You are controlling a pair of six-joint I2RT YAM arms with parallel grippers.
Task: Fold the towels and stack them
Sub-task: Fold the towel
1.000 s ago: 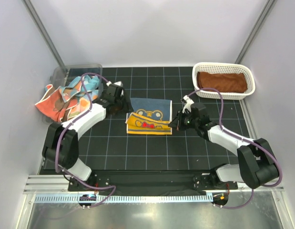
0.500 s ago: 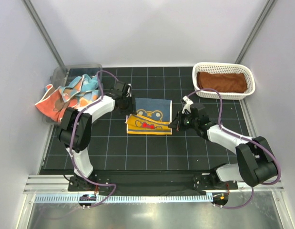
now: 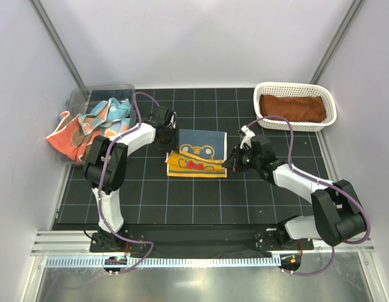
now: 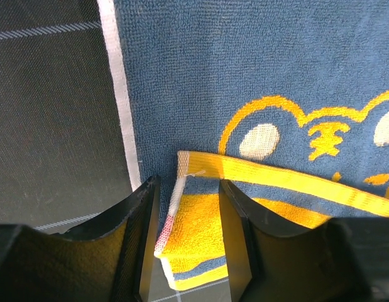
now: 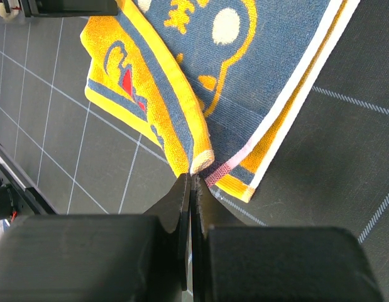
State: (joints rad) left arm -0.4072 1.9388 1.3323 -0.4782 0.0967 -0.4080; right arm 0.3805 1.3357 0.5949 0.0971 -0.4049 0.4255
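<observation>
- Jaws spread on my left gripper [image 4: 186, 189], straddling the tiger towel [image 4: 244, 75] corner.
- My right gripper [image 5: 190, 179] is pressed together at its fold; pinch hidden.
- Tiger face cut off.

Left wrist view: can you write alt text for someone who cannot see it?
The left gripper, jaws open, straddles the folded-over yellow corner of a blue towel printed with a yellow animal face, one finger on each side, not yet pinching it. The towel lies on a black gridded mat, visible at left.

No legible text or labels
</observation>
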